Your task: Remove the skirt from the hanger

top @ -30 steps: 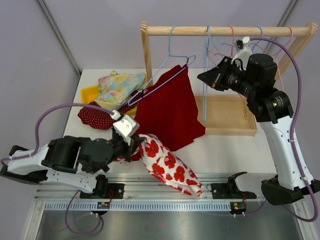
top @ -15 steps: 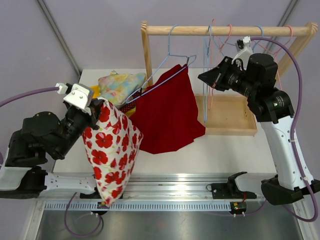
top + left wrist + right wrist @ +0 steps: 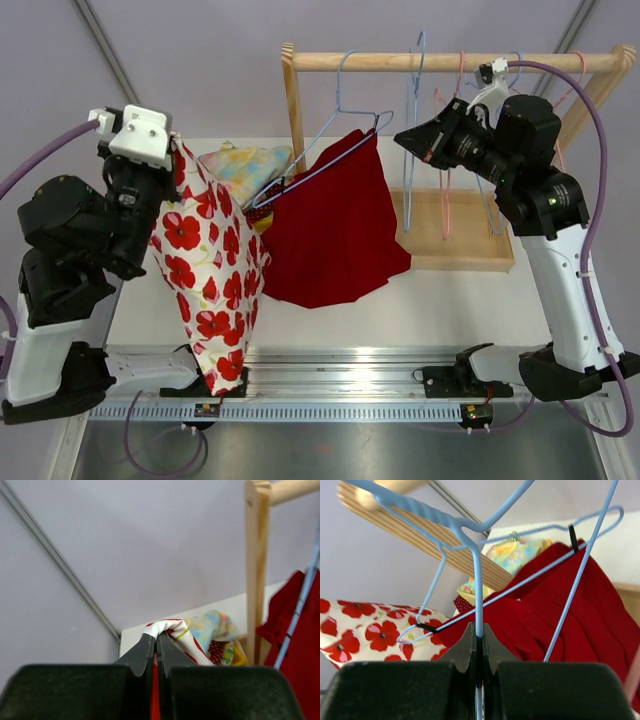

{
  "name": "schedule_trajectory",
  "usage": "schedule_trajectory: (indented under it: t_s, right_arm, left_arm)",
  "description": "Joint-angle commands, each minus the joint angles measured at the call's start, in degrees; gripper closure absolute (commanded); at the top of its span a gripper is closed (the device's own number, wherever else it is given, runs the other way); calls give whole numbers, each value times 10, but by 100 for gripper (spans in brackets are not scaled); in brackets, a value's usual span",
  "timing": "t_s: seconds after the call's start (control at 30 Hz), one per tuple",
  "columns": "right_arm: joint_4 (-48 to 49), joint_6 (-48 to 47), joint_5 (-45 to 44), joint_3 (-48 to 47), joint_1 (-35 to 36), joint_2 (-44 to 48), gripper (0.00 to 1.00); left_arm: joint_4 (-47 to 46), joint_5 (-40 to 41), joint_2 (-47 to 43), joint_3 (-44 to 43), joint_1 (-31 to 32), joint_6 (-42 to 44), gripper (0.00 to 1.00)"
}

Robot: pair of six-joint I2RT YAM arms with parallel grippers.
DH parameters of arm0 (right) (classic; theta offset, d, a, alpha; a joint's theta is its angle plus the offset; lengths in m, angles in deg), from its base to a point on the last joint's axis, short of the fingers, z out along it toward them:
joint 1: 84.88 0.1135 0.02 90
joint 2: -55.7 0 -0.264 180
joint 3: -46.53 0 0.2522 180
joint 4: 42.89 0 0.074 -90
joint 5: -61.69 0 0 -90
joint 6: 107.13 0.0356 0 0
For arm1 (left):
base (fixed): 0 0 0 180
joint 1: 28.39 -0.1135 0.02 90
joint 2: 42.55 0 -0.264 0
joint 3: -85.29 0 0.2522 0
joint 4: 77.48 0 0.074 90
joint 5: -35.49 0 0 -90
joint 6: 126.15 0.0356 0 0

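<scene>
My left gripper [image 3: 176, 152] is raised high at the left and shut on the top edge of a white skirt with red flowers [image 3: 207, 272], which hangs free down to the table's front edge. In the left wrist view the jaws [image 3: 156, 638] pinch its hem [image 3: 172, 628]. My right gripper [image 3: 403, 147] is shut on the wire of an empty blue hanger [image 3: 411, 195] at the wooden rack; the right wrist view shows the wire [image 3: 478, 580] between the jaws [image 3: 480, 631]. A red skirt [image 3: 335, 225] hangs on another light blue hanger [image 3: 345, 88].
The wooden rack [image 3: 450, 62] stands on a wooden tray base [image 3: 455, 240] at the back right. Pink hangers [image 3: 446, 190] hang beside the held one. A yellow tray [image 3: 178, 184] with a pile of colourful clothes [image 3: 240, 168] sits at the back left.
My left arm has swung up and to the left, lifting the floral skirt from the table's front until it hangs free. My right gripper has raised the blue hanger a little; the pink hangers have swung.
</scene>
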Motion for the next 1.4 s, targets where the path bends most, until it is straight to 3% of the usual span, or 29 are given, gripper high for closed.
schedule_trajectory:
  t_s: [0.0,0.07,0.1,0.17,0.2,0.3,0.33,0.47,0.67,0.8,0.93,1.03,1.07,1.2,1.27,1.3,1.33,1.37]
  right_arm:
    - [34,12,14,34,1,17,100]
    - [28,12,15,50,0,20,100]
    - [27,12,15,54,0,22,100]
    - [17,10,10,64,0,22,100]
    - [12,10,9,66,0,21,100]
    - [11,12,15,101,0,32,100]
    - [12,12,14,109,0,38,100]
    - [21,8,5,148,0,55,100]
    - [28,4,-3,125,-4,34,100]
    - [23,1,7,41,-5,11,100]
    - [21,16,36,-12,-5,5,100]
    - [20,20,33,-41,-5,7,100]
    - [17,16,26,-50,-5,5,100]
    - [0,6,18,-118,-6,-36,100]
    - [-6,6,15,-130,-5,-50,100]
    - [-3,7,16,-123,-5,-55,100]
    - [8,9,16,-116,-5,-56,100]
    - [15,15,17,-108,-5,-57,100]
  left_arm:
    - [-28,-96,52,-23,-137,24,100]
    - [-60,-115,75,-6,-191,6,100]
    - [-49,-126,94,-27,-264,-13,100]
    - [-5,-173,165,-105,-346,-97,100]
    - [18,-195,197,-141,-426,-131,100]
    - [84,-279,310,-297,-531,-238,100]
    - [77,-332,328,-340,-545,-252,100]
    - [13,-355,381,-355,-568,-253,100]
    - [-67,-414,443,-347,-654,-350,100]
    - [-103,-443,489,-306,-684,-365,100]
    - [-69,-452,577,-286,-694,-383,100]
    - [-60,-483,607,-203,-694,-402,100]
    - [-79,-503,602,-132,-692,-411,100]
    - [-188,-539,513,78,-671,-452,100]
    - [-189,-520,500,106,-654,-448,100]
    - [-174,-521,503,99,-640,-444,95]
    - [-134,-508,515,84,-636,-440,59]
    - [-108,-507,525,68,-634,-439,37]
